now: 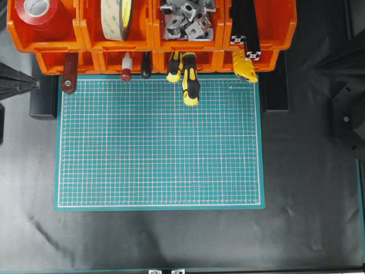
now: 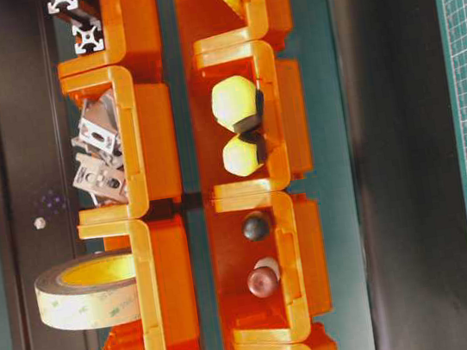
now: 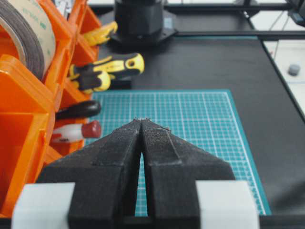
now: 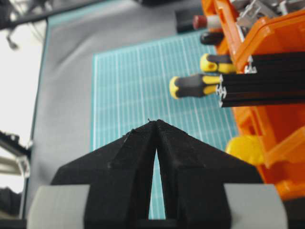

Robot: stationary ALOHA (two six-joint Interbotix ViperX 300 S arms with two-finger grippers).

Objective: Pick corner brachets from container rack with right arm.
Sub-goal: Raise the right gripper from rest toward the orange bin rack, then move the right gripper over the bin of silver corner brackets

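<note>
The corner brachets [image 1: 185,20] are a heap of small silver-grey L-pieces in the third upper bin of the orange container rack [image 1: 151,43]. From table level the brachets [image 2: 96,159] show in a rack [image 2: 150,134] bin. In the right wrist view the right gripper [image 4: 155,121] is shut and empty above the green mat, with the rack [image 4: 281,33] at its right and the brachets [image 4: 257,9] far ahead at the top. The left gripper [image 3: 141,120] is also shut on nothing, with the rack [image 3: 24,95] at its left.
A green gridded cutting mat [image 1: 159,142] covers the table's middle. Yellow-black screwdrivers [image 1: 188,80] stick out of the lower bins over the mat's far edge. Black slotted bars [image 1: 245,28], a wide tape roll [image 1: 117,17] and red tape [image 1: 37,11] fill neighbouring bins.
</note>
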